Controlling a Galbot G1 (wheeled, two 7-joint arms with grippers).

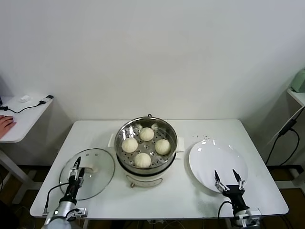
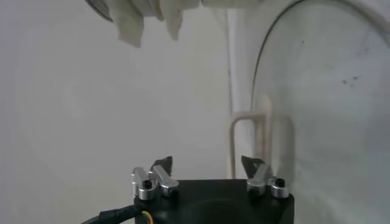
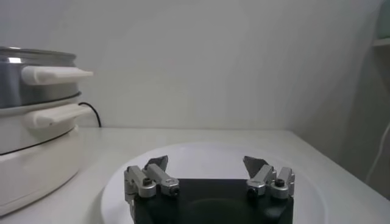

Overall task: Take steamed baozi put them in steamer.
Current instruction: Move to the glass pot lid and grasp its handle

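I see four round cream-white steamed baozi [image 1: 143,147] sitting on the perforated tray inside the shiny round stainless-steel steamer [image 1: 146,148] at centre frame. Its white base is partly hidden below the rim. At lower left, my left pincer [image 1: 76,169] hangs over the round glass lid [image 1: 87,173], wide open, empty. At lower right, my right pincer [image 1: 227,177] spreads wide, empty, over the flat white plate [image 1: 218,164] on the white surface [image 1: 186,193].
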